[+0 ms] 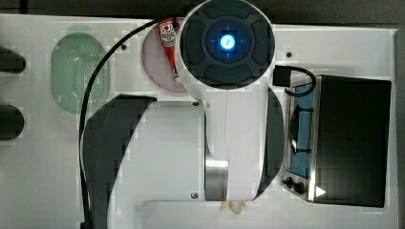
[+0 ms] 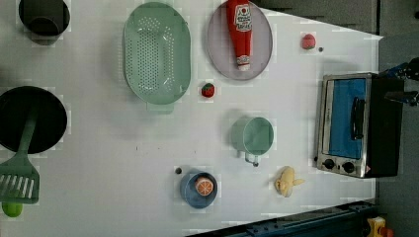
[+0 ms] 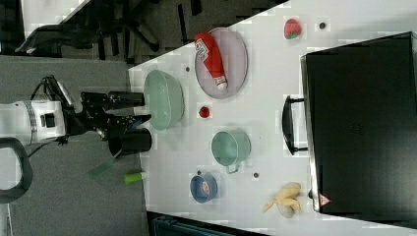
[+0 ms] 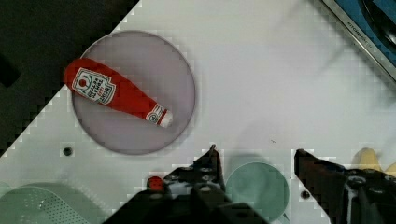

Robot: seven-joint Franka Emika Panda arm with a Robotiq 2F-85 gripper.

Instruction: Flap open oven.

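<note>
The oven (image 2: 353, 123) is a black box with a silver front frame, standing at the left view's right side. Its blue-tinted glass door is shut, with the dark bar handle (image 2: 356, 118) across it and two knobs (image 2: 338, 165) at one end. The oven (image 1: 351, 143) is also at the top view's right, and as a black block (image 3: 361, 128) with its handle (image 3: 290, 125) in the right view. My gripper (image 4: 254, 156) is open with nothing between its fingers. It hangs high above the table over a green mug (image 4: 257, 189), well apart from the oven's corner (image 4: 369, 28).
A purple plate (image 2: 262, 54) carries a ketchup bottle (image 2: 239, 32). A green colander (image 2: 157, 52), tomato (image 2: 208, 90), strawberry (image 2: 308, 41), blue bowl with an orange slice (image 2: 199, 188), banana (image 2: 286, 181), black pan (image 2: 54, 121) and green spatula (image 2: 20, 173) lie across the table.
</note>
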